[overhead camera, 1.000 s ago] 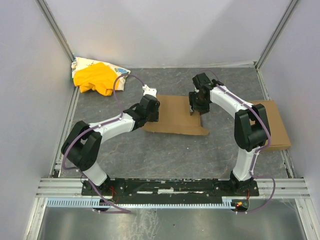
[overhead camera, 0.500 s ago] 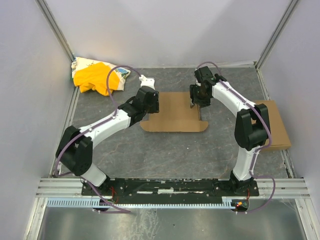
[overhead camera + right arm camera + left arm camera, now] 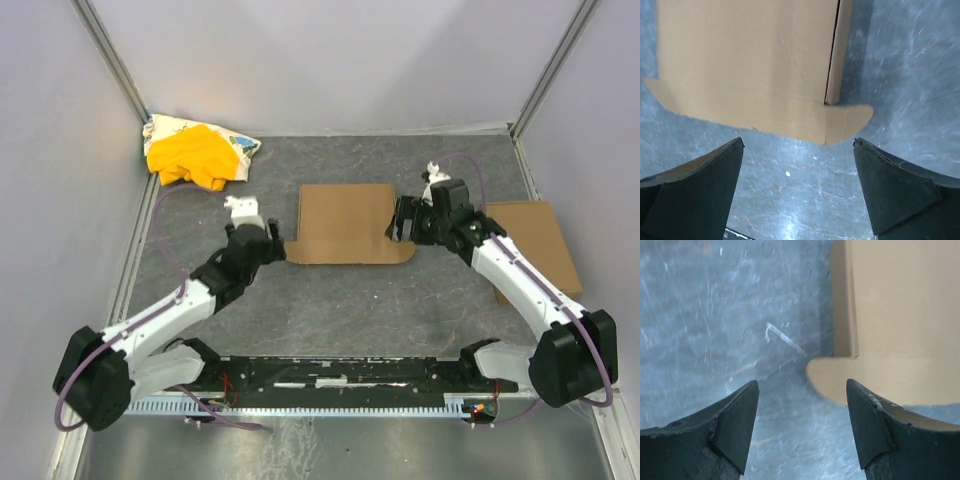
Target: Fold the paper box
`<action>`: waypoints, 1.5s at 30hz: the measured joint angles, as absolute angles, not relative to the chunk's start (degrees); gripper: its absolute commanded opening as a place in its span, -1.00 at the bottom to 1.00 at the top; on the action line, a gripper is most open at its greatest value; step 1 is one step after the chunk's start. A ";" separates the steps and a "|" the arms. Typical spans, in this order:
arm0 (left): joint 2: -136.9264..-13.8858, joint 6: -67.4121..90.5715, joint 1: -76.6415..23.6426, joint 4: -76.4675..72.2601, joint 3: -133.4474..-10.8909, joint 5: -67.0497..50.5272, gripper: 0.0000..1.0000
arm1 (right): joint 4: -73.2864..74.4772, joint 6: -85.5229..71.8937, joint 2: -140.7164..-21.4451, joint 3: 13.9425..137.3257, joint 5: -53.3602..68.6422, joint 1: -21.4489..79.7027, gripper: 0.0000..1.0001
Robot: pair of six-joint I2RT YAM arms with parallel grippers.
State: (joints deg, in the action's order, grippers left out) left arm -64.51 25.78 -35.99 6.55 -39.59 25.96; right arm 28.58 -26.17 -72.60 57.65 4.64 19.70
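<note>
Fingers (image 3: pixel 732 425), left and right, gape wide, empty; overhead shows the paper box (image 3: pixel 345 222) lying between them.

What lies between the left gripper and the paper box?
Only bare grey table; the left wrist view shows it between the open left gripper and the paper box, at its rounded tab.

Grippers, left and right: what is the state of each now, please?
Left gripper: open, holding nothing.
Right gripper: open, holding nothing.
</note>
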 measured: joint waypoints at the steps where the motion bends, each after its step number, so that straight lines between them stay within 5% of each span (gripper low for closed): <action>1: -61.67 26.83 -35.81 4.34 -35.11 25.93 0.59 | 26.70 -26.46 -71.46 54.43 5.76 19.70 0.98; 8: -57.28 29.76 -35.73 -8.73 -21.06 23.29 0.70 | 19.66 -27.62 -73.10 42.54 9.15 19.70 0.98; 15: -62.30 28.73 -35.73 -17.69 -23.90 20.38 0.91 | 17.54 -26.89 -73.60 43.92 7.81 19.70 0.93; 45: -78.30 25.17 -35.81 -15.68 -32.86 4.97 0.97 | 21.93 -21.47 -84.95 51.62 3.22 21.50 0.92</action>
